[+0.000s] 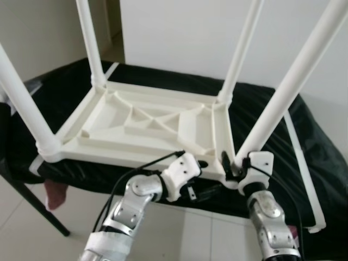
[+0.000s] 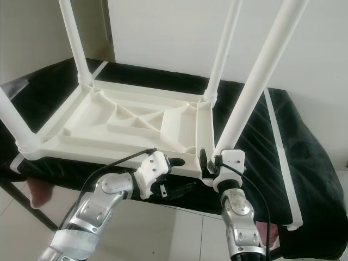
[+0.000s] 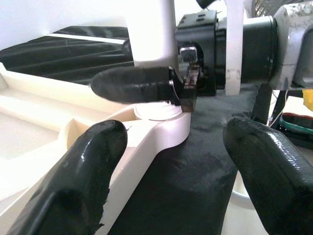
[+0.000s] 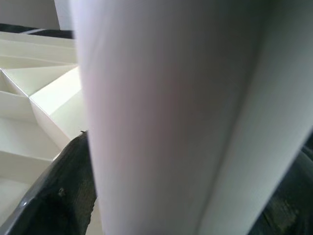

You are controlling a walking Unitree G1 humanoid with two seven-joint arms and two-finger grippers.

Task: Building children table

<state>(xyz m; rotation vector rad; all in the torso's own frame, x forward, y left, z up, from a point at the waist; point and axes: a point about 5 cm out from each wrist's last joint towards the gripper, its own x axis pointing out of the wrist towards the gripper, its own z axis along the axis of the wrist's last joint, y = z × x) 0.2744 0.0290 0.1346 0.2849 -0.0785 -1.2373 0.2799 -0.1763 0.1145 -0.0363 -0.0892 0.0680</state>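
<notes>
children table [image 1: 147, 122]: we see it upside down on a black-covered bed [image 1: 304, 157]
right claw [image 2: 209, 163]: we clamp the near leg [image 1: 288, 87]
left claw [image 2: 176, 187]: spread wide beside that corner

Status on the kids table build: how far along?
Done: the upturned tabletop on the black cover has all four legs standing.
In hand: right pincer grips the near-right leg at its socket; left pincer is open beside that corner.
Left: seat it, flip the table.

No text, label, brand, number or sign can be read on anything in these views.
</notes>
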